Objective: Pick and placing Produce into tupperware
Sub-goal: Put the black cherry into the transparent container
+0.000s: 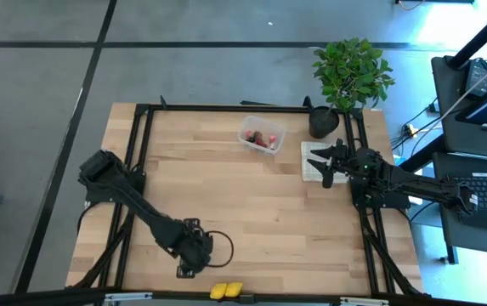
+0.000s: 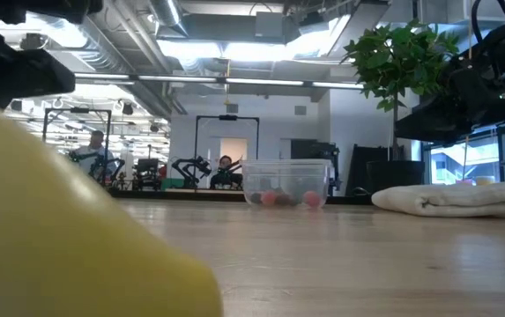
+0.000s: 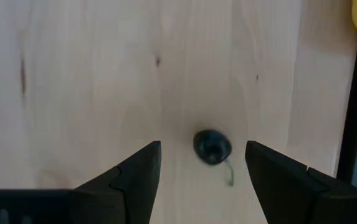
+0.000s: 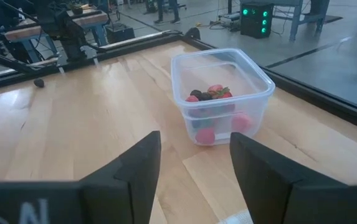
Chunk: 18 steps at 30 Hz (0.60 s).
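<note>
We see the left tool (image 3: 203,171) pointing straight down with fingers spread; the right tool (image 4: 194,165) waits, fingers parted.

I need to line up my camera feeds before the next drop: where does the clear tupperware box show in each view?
High view: tupperware at the table's far edge, right of centre, beside the checked cloth.
Low view: tupperware in the centre, far across the table.
Left wrist view: not in it.
Right wrist view: tupperware ahead, beyond the open jaws.
Shared landmark: the red berries inside it.
</note>
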Each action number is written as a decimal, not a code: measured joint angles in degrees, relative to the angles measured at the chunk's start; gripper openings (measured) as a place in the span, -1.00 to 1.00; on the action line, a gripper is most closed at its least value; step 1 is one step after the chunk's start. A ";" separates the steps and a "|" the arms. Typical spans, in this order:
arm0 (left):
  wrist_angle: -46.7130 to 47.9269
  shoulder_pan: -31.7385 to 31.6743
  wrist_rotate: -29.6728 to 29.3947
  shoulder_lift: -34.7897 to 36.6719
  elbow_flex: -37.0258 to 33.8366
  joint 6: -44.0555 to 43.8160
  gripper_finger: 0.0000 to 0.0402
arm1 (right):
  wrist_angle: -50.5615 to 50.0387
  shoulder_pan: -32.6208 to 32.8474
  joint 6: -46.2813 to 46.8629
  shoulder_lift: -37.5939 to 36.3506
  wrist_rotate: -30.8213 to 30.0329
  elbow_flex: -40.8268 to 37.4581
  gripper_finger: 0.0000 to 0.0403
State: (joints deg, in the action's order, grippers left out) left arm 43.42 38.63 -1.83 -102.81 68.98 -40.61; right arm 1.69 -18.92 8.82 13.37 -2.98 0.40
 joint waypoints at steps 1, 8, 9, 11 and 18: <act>0.28 0.09 0.00 -0.88 0.94 -0.14 0.12 | 0.02 0.02 0.00 0.00 0.00 0.00 -0.03; 4.98 1.23 0.08 -6.19 6.04 -2.77 0.12 | 0.00 0.02 0.00 0.00 0.02 0.00 -0.03; 5.23 1.25 0.08 -6.79 6.20 -3.42 0.12 | 0.00 0.01 0.00 0.00 0.00 0.00 -0.03; 5.00 1.31 0.09 -7.94 6.44 -4.30 0.12 | 0.00 0.01 0.07 0.00 0.00 0.00 -0.03; 5.07 1.59 0.86 -10.69 6.64 -4.91 0.12 | 0.00 0.00 0.14 0.00 0.02 0.00 -0.03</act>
State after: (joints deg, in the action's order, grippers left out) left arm 48.50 40.23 -0.97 -113.50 75.62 -45.52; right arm 1.69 -18.92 8.95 13.37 -2.96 0.40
